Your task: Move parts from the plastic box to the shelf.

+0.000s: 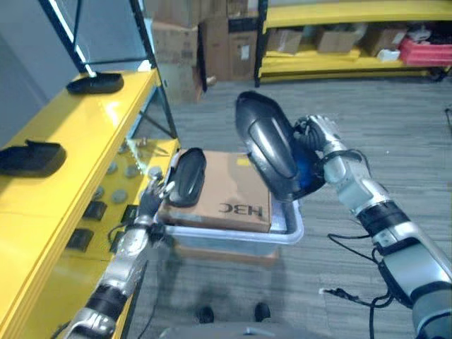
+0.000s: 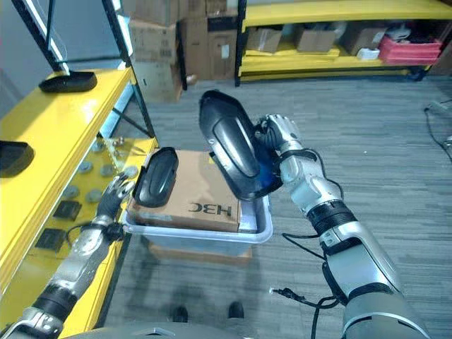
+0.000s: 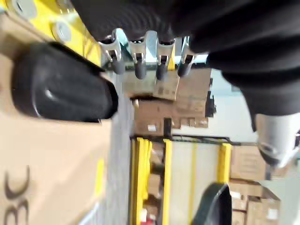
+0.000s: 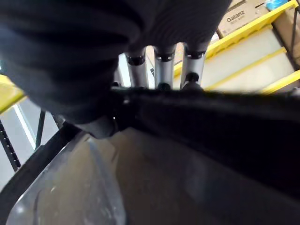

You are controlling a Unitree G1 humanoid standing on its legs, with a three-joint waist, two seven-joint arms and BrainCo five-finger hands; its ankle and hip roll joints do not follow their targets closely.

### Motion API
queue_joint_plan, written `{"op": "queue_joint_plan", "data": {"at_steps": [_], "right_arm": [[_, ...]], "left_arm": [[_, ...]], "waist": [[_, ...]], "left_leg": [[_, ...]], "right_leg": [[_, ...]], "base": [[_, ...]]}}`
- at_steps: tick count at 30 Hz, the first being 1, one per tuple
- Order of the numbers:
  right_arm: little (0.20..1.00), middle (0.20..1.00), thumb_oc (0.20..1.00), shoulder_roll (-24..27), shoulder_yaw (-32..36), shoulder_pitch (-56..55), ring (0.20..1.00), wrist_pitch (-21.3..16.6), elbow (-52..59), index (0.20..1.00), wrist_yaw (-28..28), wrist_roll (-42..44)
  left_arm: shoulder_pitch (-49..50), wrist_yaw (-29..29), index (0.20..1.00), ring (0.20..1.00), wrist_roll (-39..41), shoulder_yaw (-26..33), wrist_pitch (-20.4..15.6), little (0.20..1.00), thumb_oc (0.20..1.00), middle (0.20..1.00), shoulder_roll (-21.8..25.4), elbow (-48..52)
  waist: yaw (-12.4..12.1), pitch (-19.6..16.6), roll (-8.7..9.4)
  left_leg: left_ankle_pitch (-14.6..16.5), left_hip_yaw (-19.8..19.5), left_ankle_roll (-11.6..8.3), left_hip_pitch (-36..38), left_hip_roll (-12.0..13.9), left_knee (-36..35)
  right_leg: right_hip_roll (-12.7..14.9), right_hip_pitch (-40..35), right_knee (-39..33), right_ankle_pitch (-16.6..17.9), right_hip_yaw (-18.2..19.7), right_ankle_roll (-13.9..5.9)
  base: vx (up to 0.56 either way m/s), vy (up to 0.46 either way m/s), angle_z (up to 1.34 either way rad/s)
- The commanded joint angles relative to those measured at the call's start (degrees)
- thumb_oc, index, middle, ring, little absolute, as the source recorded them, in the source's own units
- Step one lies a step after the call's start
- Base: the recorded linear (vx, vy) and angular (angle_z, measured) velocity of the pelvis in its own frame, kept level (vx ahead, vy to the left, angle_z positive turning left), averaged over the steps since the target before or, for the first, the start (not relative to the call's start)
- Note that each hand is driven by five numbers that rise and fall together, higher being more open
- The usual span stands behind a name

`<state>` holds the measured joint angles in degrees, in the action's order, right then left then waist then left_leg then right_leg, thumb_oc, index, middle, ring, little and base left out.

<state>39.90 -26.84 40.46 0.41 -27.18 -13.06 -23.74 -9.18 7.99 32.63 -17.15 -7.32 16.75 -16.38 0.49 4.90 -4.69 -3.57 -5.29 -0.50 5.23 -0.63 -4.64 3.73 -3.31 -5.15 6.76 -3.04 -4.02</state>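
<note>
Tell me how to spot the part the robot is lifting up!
Find the clear plastic box on the floor beside the yellow shelf. Above it, the right hand holds a long black part, far bigger than the small black part on the cardboard.

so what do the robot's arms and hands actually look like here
Both arms are silver-grey segmented tubes with black bands at the joints. The left hand and right hand have silver fingers with dark tips; the left wrist view shows those fingers coming out from under a dark ribbed cover over the palm side of the hand.
</note>
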Motion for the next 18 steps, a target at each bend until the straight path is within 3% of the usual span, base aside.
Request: {"op": "queue_joint_plan", "data": {"at_steps": [1,6,11,18], "right_arm": [[0.200,0.200,0.200,-0.3,-2.5,3.3,0.200,-3.0,1.0,0.200,-0.7,-2.5],[0.200,0.200,0.200,-2.2,-5.7,3.6,0.200,-3.9,0.7,0.200,0.6,-3.7],[0.200,0.200,0.200,-8.3,-9.8,6.2,0.200,-4.5,1.7,0.200,1.4,-2.8],[0.200,0.200,0.200,-12.6,-13.3,7.3,0.200,-5.0,2.9,0.200,3.0,-3.1]], "left_arm": [[-5.2,-2.2,1.000,1.000,6.9,-5.2,-1.4,1.000,1.000,1.000,-1.3,-5.9],[-10.2,-2.7,1.000,1.000,7.4,-10.1,-0.5,1.000,1.000,1.000,-4.2,-8.4],[-15.7,-3.3,1.000,1.000,10.4,-13.5,1.3,1.000,1.000,1.000,-9.5,-17.7],[-19.8,-2.6,1.000,1.000,9.2,-15.4,1.4,1.000,1.000,1.000,-11.1,-18.9]], "waist": [[-1.5,-2.9,3.25],[-0.8,-3.8,3.45],[0.5,-4.5,3.48],[0.6,-4.1,3.42]], "left_leg": [[2.9,1.1,-2.91,0.4,3.2,1.8],[3.2,1.3,-3.05,1.3,3.5,1.9],[3.1,1.8,-3.17,1.9,3.7,1.4],[3.0,1.5,-3.15,1.8,3.4,1.4]], "right_leg": [[4.0,-1.8,3.1,-5.6,0.2,-3.86],[3.6,-2.9,2.9,-6.0,0.4,-3.63],[3.3,-3.1,2.8,-5.8,0.7,-3.56],[3.5,-3.4,2.8,-5.8,0.0,-3.64]], "base": [[0.04,-0.047,-0.21],[0.01,-0.023,-0.04],[0.00,0.000,0.00],[0.00,0.000,0.00]]}}
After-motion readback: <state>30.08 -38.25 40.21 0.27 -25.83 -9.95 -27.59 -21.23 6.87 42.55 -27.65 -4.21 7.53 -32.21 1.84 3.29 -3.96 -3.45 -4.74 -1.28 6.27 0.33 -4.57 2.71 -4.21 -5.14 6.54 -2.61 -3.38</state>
